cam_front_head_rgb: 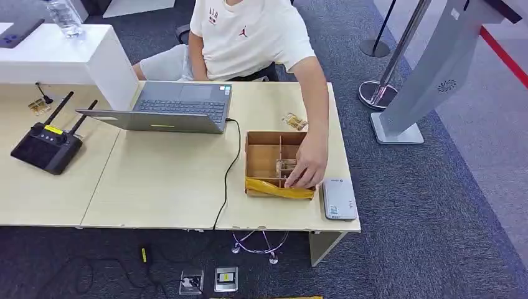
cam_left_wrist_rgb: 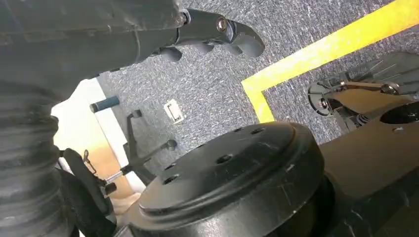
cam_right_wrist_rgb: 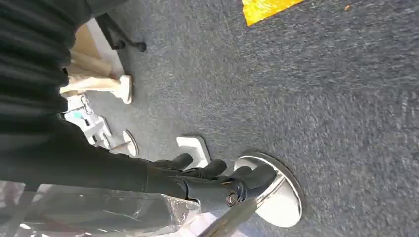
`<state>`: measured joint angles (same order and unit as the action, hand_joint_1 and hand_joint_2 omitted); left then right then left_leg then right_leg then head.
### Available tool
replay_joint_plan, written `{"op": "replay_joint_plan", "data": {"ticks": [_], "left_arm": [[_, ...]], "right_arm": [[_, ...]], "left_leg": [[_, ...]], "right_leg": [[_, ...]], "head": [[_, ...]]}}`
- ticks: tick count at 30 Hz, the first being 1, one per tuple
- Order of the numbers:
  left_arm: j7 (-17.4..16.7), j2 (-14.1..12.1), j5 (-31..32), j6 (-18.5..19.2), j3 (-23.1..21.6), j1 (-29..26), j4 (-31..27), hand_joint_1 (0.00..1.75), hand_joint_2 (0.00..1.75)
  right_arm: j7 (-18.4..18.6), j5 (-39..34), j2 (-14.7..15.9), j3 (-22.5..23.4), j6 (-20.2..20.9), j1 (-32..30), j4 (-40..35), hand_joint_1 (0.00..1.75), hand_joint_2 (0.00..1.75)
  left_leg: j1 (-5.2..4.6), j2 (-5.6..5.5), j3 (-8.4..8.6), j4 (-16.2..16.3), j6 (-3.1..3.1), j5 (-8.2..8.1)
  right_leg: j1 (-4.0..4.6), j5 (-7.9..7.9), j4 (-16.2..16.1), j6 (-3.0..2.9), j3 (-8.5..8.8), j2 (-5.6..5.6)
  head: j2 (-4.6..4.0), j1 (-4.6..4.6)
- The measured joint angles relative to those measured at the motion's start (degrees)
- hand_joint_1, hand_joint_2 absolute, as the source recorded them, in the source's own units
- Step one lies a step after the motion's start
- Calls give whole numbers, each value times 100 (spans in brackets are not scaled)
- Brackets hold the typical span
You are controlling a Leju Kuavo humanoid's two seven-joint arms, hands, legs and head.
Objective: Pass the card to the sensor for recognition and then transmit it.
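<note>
From the head view, a pale wooden bench (cam_front_head_rgb: 155,187) carries an open grey laptop (cam_front_head_rgb: 177,107), a black controller with two antennas (cam_front_head_rgb: 45,146), and a brown cardboard divider box (cam_front_head_rgb: 274,159) with a yellow strip (cam_front_head_rgb: 278,189) along its near edge. A seated person in a white T-shirt bearing a small red jumping-figure logo reaches into the box; the person's hand (cam_front_head_rgb: 308,163) rests over the near right compartment, where small clear-wrapped cards (cam_front_head_rgb: 285,166) lie. Another wrapped card (cam_front_head_rgb: 294,121) lies on the bench just behind the box. Just beside the box's right side sits a flat white card sensor (cam_front_head_rgb: 338,198); its small blue mark is too small to read. On the carpet to the right stand a grey kiosk (cam_front_head_rgb: 429,81) and a chrome stanchion base (cam_front_head_rgb: 373,92).

In the left wrist view, the left robot hand (cam_left_wrist_rgb: 212,34) hangs above grey carpet with a yellow floor line (cam_left_wrist_rgb: 326,52); its dark fingers are extended open with nothing in them.

In the right wrist view, the right robot hand (cam_right_wrist_rgb: 217,180) hangs over the carpet near a chrome stanchion base (cam_right_wrist_rgb: 279,195), fingers extended open and holding nothing.
</note>
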<state>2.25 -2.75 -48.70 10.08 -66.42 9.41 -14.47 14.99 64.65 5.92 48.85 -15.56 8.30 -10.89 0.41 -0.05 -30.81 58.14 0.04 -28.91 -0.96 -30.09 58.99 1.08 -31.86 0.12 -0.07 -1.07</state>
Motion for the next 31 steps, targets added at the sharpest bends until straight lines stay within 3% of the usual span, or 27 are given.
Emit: {"op": "replay_joint_plan", "data": {"ticks": [8,15,24,31], "left_arm": [[-2,-109,-42,0,0,-78,-177,0,175],[-313,-404,-116,0,0,-233,-608,0,175],[-308,-472,-118,-9,2,-256,-850,0,175],[-304,-483,288,-240,92,-280,-953,0,175]], "right_arm": [[-22,85,-9,90,-59,-5,107,0,175],[-118,354,-33,140,-103,-46,192,0,175],[-302,697,-254,140,-96,-22,269,0,175],[-293,874,-363,140,-135,32,308,0,175]], "left_leg": [[0,0,1,0,0,0],[1,0,0,-1,0,0],[1,0,1,-1,0,1],[1,0,0,-1,0,1]], "right_leg": [[0,0,0,0,3,0],[1,0,0,0,3,-1],[1,0,1,0,5,-1],[1,0,1,0,5,-1]], "head": [[0,0],[0,-2],[0,0],[0,0]]}}
